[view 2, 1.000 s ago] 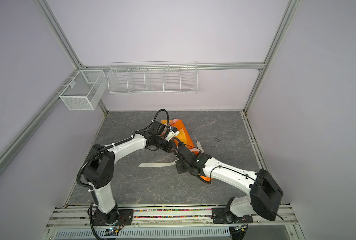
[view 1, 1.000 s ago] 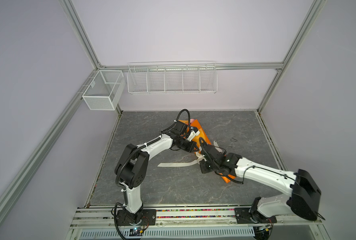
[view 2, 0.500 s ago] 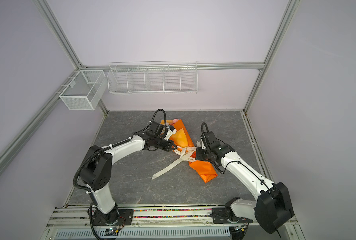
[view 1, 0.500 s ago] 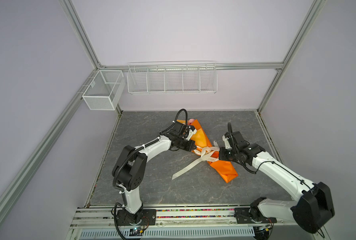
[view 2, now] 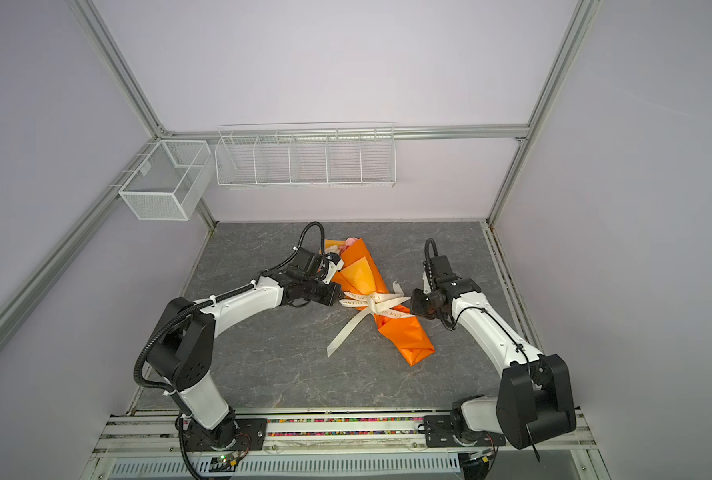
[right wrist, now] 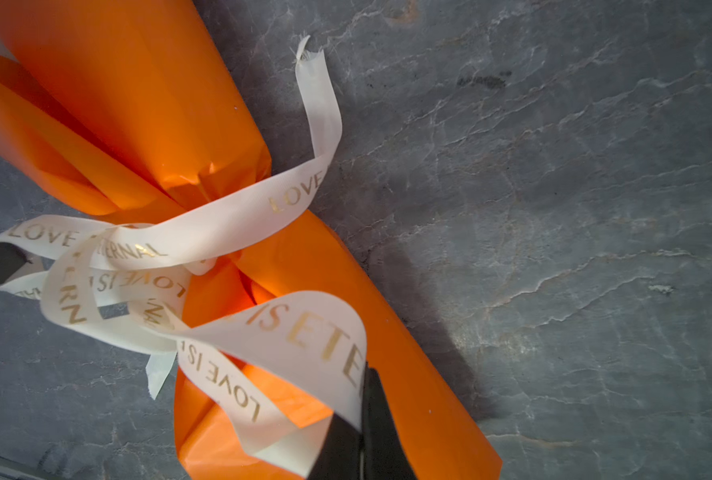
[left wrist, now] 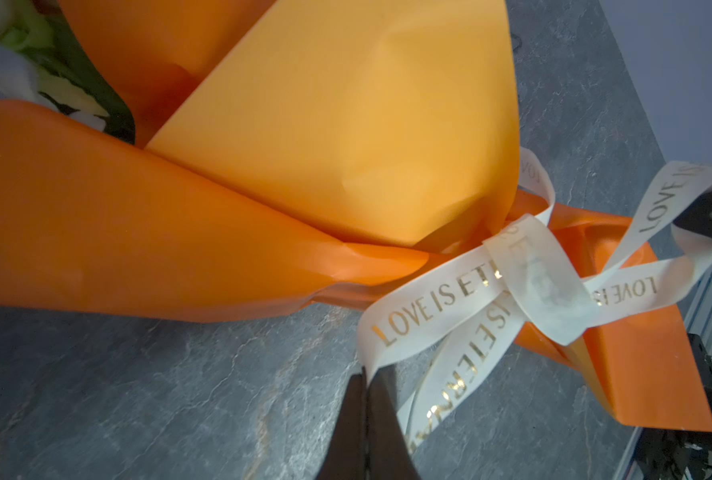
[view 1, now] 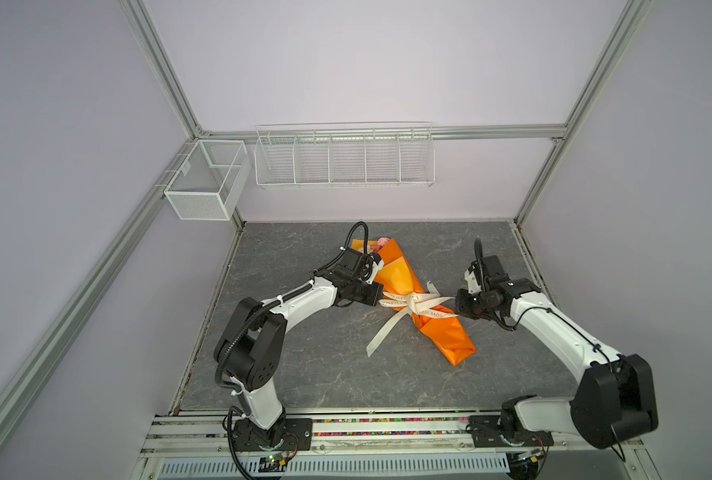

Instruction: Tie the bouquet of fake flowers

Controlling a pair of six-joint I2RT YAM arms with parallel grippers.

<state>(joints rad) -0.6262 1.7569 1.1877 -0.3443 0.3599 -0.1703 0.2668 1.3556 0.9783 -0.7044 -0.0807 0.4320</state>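
Two tools hold one bow. The left tool (left wrist: 366,376) and the right tool (right wrist: 362,376), each with jaws pressed together, pinch opposite loops of the cream ribbon (view 1: 400,298) lettered in gold. The bouquet of fake flowers (view 1: 398,272) lies diagonally on the grey desk (view 1: 304,374) between the two arms. It is rolled in orange paper (right wrist: 146,104), and a pink bloom (view 1: 384,242) and green leaves (left wrist: 26,37) show only at its open far end. The ribbon encircles the narrowed waist of the wrap, and a knot (left wrist: 541,291) sits on top where the loops cross. One long tail (view 1: 385,334) trails across the desk toward the near edge; a short frayed tail (right wrist: 317,83) points the other way. Judged stage: wrapping, crossing and looping are done, and the bow is formed but looks loose. Remaining, by this reading: draw the loops apart to seat the knot, then let go of both.
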